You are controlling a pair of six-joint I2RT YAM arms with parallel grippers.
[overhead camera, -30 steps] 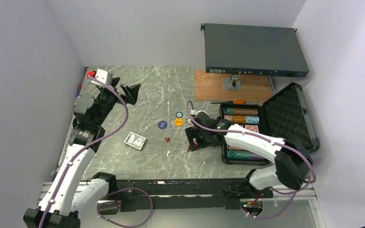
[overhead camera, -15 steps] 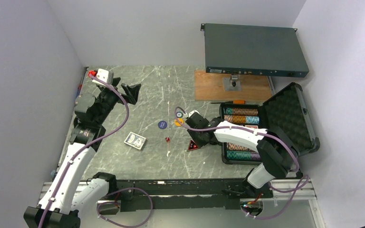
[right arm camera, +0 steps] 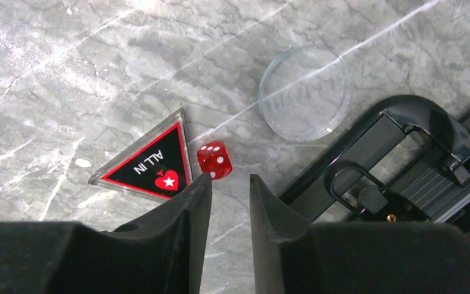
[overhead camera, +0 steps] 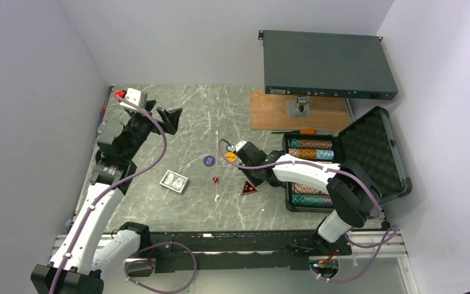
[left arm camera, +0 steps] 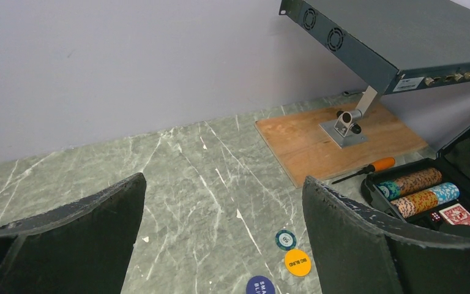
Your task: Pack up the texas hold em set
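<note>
1. The right gripper (right arm camera: 227,184) hangs low over the marble table, near the middle of the top view. Its jaws stand narrow with a small gap, and nothing is between them.
2. Just beyond the fingertip on the left of the right wrist view lies a small red die (right arm camera: 214,160), beside the corner of the "ALL IN" triangle (right arm camera: 150,164). I judge the die is the target, since such narrow jaws suit a small thing. It lies off the gap, so the gripper would need a small shift toward it.
3. A clear round disc (right arm camera: 304,92) lies in the upper right of that view, near the case handle (right arm camera: 425,131). Its lettering is too faint to read; perhaps it is a dealer button.
4. The black case (overhead camera: 373,147) lies open at the right of the top view with its foam lid leaning back, so pieces can go in from above. Rows of striped poker chips (overhead camera: 310,144) are already inside.
5. Not yet packed, left of centre: a card deck (overhead camera: 174,180), a blue button (overhead camera: 208,160) and a second die (overhead camera: 216,179).
6. The left gripper (left arm camera: 223,179) is spread wide and empty at the upper left of the top view, probably to stay clear of the other arm.
</note>
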